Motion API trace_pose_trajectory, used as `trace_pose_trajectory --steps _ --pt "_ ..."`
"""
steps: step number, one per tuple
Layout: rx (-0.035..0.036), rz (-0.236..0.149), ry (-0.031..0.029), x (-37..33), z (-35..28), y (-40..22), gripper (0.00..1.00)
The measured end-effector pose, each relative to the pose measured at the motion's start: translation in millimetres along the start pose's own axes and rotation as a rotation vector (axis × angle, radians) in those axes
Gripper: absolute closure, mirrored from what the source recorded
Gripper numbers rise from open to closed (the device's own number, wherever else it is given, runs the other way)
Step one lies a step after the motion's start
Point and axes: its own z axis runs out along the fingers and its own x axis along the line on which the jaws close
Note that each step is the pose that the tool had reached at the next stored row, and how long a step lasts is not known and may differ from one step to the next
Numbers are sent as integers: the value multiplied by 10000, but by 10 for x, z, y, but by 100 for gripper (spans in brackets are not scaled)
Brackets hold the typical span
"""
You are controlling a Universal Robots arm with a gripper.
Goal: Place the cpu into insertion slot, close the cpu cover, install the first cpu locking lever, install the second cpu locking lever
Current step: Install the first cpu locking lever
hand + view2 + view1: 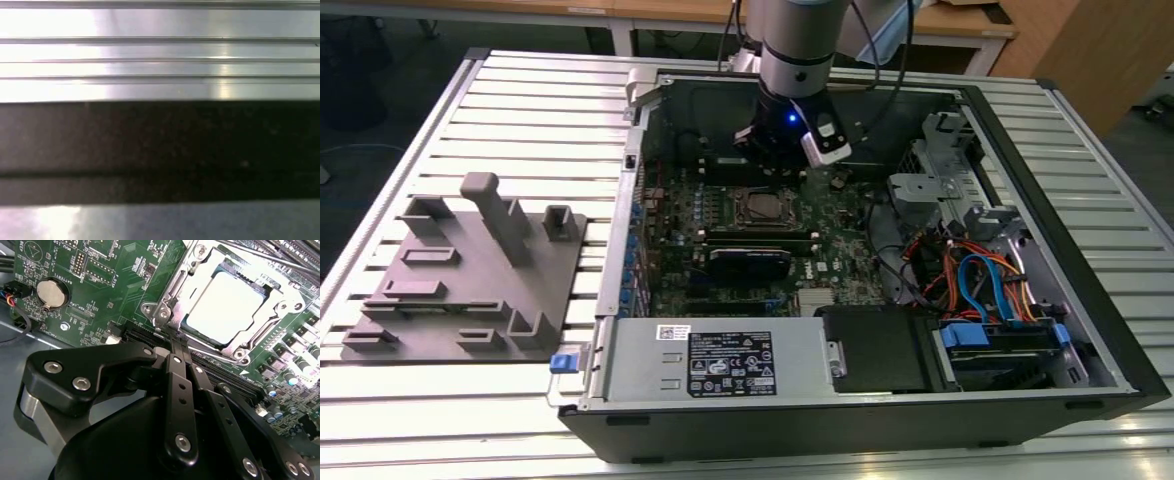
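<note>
The cpu (225, 307) lies flat in the insertion slot (161, 310) on the green motherboard (120, 285), its silver top bright under the light. The cpu cover (281, 316) is down over it, framing the chip through its window. A thin lever rod (260, 257) runs along the socket's far side. My gripper (173, 341) is shut, its black fingers (176, 385) pressed together with the tips at the socket's near corner, nothing visibly between them. In the exterior view my gripper (771, 172) hangs inside the open case just behind the cpu (759, 208).
The computer case (1067, 300) lies open on a slatted aluminium table (534, 100). A black card (750, 264), a power supply (707, 362) and coloured cables (974, 280) crowd the board. A grey fixture (467, 270) sits at the exterior view's left. A coin battery (50, 293) is nearby.
</note>
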Motion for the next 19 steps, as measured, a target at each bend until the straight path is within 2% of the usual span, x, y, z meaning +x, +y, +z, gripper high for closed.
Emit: trace_pose_trajectory --steps 7,9,13,19 --pt "8 -1 1 0 -3 0 90" --pt "50 -2 0 0 6 -1 90" --pt "178 -4 3 1 26 -5 90" --pt "179 -3 3 -2 53 -5 90"
